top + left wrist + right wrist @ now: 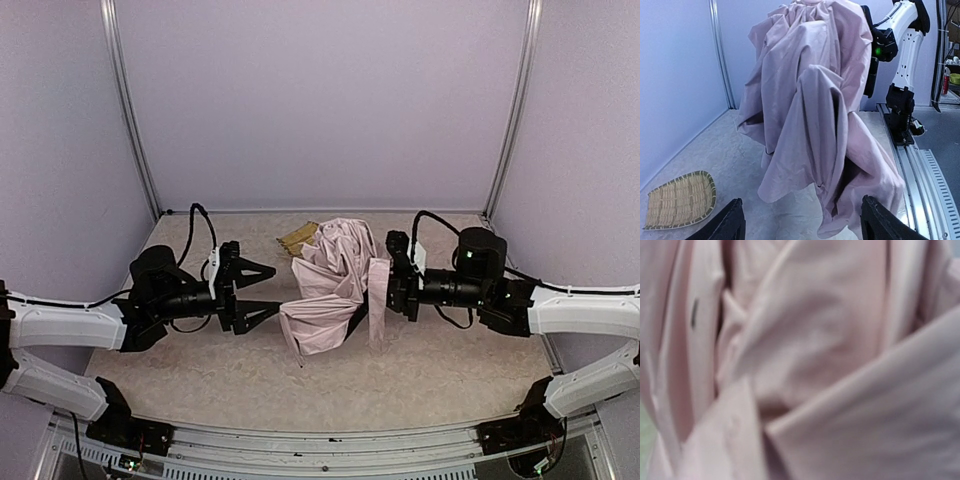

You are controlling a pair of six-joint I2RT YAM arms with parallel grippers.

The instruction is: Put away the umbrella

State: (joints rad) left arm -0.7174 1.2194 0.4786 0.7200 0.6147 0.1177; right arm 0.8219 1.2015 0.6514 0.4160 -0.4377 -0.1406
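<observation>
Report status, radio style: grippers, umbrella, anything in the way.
Left gripper open, empty. Right gripper holding the umbrella aloft, fabric hanging loose. Woven tray lies beyond, not in the way.

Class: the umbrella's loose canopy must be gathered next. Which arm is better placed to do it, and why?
Left. The left pincer is open, free and faces the hanging umbrella; the right pincer is busy holding it up.

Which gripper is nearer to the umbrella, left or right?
Right. The right gripper is pressed against the umbrella; the left gripper is open, facing it from the other side.
</observation>
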